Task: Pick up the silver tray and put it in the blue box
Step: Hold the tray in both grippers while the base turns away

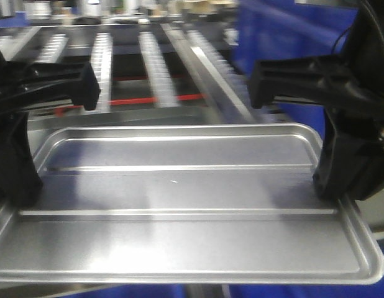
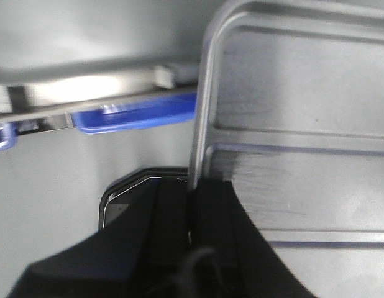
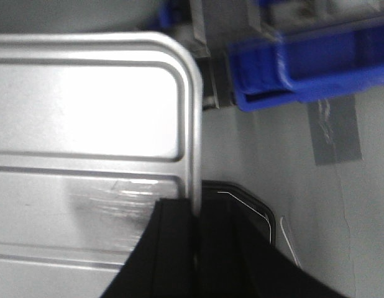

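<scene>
The silver tray (image 1: 179, 186), shiny with two long ridges on its floor, hangs level and fills the front view. My left gripper (image 1: 18, 195) is shut on its left rim and my right gripper (image 1: 332, 186) is shut on its right rim. In the left wrist view the fingers (image 2: 173, 217) pinch the tray (image 2: 304, 124) at its edge. The right wrist view shows the same grip (image 3: 195, 214) on the tray (image 3: 86, 112). A blue box (image 3: 304, 68) lies ahead to the right, and a blue rim (image 2: 136, 115) shows ahead on the left.
Behind the tray run several ribbed metal rails (image 1: 155, 68) with a red line (image 1: 142, 99) across them. A large blue surface (image 1: 285, 37) fills the upper right. Grey floor (image 2: 49, 167) lies below, with a grey tape patch (image 3: 335, 130).
</scene>
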Robot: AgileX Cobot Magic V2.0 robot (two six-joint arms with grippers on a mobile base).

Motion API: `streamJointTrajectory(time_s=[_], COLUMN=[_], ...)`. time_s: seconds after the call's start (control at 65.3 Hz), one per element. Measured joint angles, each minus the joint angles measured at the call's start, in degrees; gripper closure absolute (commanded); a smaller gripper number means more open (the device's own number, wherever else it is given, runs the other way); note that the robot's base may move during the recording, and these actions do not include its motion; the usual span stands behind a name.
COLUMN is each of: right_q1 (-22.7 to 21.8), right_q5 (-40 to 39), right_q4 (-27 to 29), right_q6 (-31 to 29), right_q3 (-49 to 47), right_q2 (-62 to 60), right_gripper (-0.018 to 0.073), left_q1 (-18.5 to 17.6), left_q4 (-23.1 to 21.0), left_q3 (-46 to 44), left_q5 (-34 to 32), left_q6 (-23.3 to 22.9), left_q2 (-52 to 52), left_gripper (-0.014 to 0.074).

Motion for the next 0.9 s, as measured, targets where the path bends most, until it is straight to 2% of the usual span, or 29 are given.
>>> streamJointTrajectory(time_s=[0.904], right_q1=[0.0], right_q5=[2.1], right_q4=[0.0], right_q6=[0.0], right_q3=[0.0], right_q2=[0.0], right_gripper=[0.0499], left_q1=[0.0], left_q4=[-0.4], left_q3=[0.0], left_q5=[-0.9], left_q6=[0.0], left_q2=[0.0], left_gripper=[0.0700])
